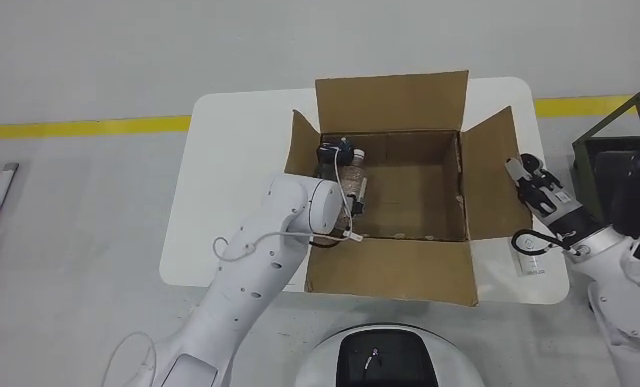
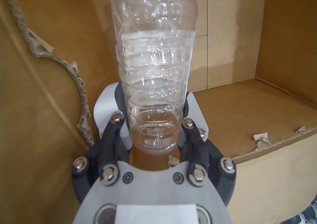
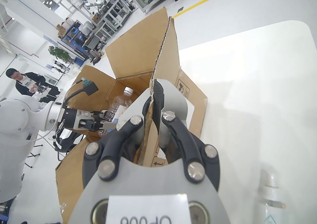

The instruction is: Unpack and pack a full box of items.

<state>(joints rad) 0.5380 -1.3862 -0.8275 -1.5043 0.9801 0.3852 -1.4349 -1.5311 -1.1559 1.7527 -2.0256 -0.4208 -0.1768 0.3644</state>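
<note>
An open cardboard box (image 1: 420,187) stands on the white table (image 1: 240,167). My left gripper (image 1: 351,199) is inside the box at its left wall, shut on the lower end of a clear, empty plastic bottle (image 2: 156,61) that tilts up toward the back wall. Seen from the right wrist, the same bottle (image 3: 118,103) has a white cap, and the left gripper (image 3: 104,121) grips it near the base. My right gripper (image 3: 156,96) is shut on the torn upper edge of the box's right flap (image 3: 168,56), at the table's right side (image 1: 522,170).
Another clear bottle (image 1: 530,259) lies on the table beside the right arm, near the front right corner. A dark frame (image 1: 610,157) stands just off the table's right edge. The box's walls (image 2: 284,24) surround the left gripper; its floor toward the right is bare.
</note>
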